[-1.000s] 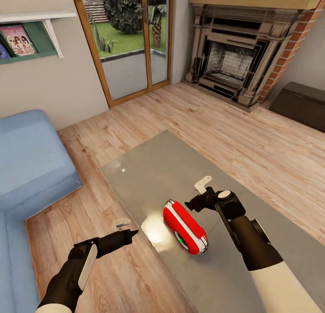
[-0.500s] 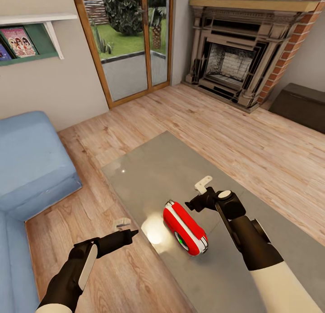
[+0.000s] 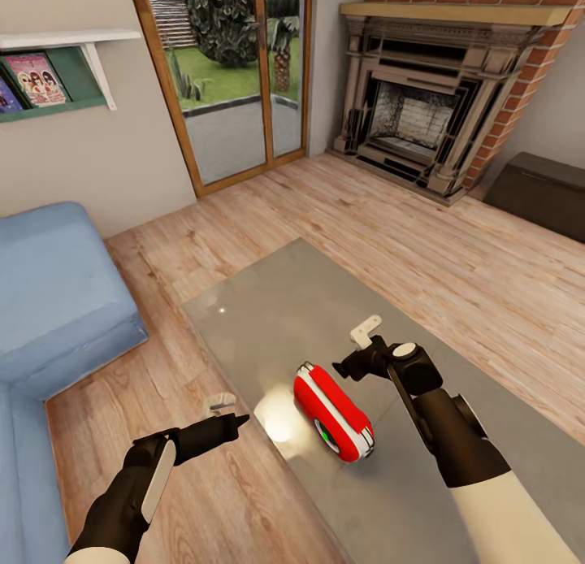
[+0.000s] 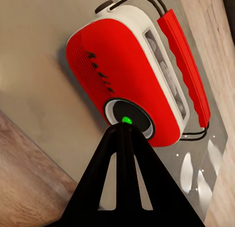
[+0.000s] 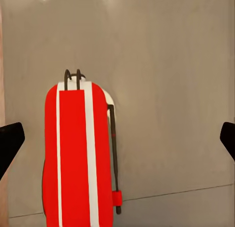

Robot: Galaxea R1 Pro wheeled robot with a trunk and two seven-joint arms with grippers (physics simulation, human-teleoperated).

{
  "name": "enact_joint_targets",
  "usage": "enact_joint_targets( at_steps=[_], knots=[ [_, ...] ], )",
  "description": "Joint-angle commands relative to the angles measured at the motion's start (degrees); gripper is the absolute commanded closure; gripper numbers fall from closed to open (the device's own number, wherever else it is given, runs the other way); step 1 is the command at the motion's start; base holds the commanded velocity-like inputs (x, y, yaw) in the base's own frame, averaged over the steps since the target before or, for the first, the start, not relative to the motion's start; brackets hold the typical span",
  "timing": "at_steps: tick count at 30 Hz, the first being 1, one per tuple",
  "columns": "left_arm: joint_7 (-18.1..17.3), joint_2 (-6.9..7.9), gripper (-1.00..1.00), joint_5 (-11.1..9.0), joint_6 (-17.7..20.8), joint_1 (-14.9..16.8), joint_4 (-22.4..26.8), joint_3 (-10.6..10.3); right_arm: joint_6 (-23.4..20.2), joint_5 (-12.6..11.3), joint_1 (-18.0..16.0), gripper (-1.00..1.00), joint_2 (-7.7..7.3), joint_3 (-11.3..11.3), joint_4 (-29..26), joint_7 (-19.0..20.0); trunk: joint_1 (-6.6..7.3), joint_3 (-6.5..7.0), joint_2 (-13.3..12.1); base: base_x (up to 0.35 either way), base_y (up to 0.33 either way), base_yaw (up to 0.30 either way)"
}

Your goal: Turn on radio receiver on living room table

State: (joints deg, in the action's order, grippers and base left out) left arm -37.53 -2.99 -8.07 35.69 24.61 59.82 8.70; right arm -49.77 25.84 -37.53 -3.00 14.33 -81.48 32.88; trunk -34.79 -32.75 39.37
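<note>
The red radio receiver (image 3: 333,412) with white edge trim lies on the glossy grey table (image 3: 284,304), its thin handle toward my right arm. A green light glows in the round dial (image 4: 126,120) on its face. My left gripper (image 3: 236,422) hovers over the wood floor just off the table's near edge, a short way from the radio. It is shut, and its joined tips (image 4: 125,131) point at the dial. My right gripper (image 3: 351,366) hangs above the table just beyond the radio and is open. The radio (image 5: 78,158) lies below its spread fingers (image 5: 10,141).
A blue sofa (image 3: 57,304) runs along the left. The wood-framed glass door (image 3: 236,76) and brick fireplace (image 3: 431,101) stand at the back. A dark low cabinet (image 3: 540,186) sits at the right. Wood plank floor surrounds the table.
</note>
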Motion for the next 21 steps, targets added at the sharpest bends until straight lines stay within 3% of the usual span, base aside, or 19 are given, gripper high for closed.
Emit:
enact_joint_targets(
  at_steps=[1,9,15,21],
  knots=[
    [0.0,0.0,1.0,0.03,0.0,0.0,0.01,0.0,0.01,0.02,0.0,-1.0,0.01,0.0,-0.1,0.0,0.0,0.09,0.0,0.0,0.0,0.0],
    [0.05,-0.02,1.0,0.1,0.09,0.0,-0.08,-0.04,-0.22,0.0,0.0,-1.0,-0.19,-0.06,-0.25,0.06,0.0,0.8,0.0,0.0,0.0,0.0],
    [-0.09,0.05,1.0,0.15,0.57,0.0,-0.08,-0.18,-0.35,0.0,0.0,-1.0,-0.25,-1.76,-0.26,0.15,0.0,1.33,0.0,0.0,0.0,0.0],
    [-0.17,0.17,1.0,0.29,1.43,0.0,-0.05,-0.31,-0.16,0.0,0.34,-1.0,-0.7,-2.01,-0.26,0.15,0.0,1.87,0.0,0.0,0.0,0.0]
  ],
)
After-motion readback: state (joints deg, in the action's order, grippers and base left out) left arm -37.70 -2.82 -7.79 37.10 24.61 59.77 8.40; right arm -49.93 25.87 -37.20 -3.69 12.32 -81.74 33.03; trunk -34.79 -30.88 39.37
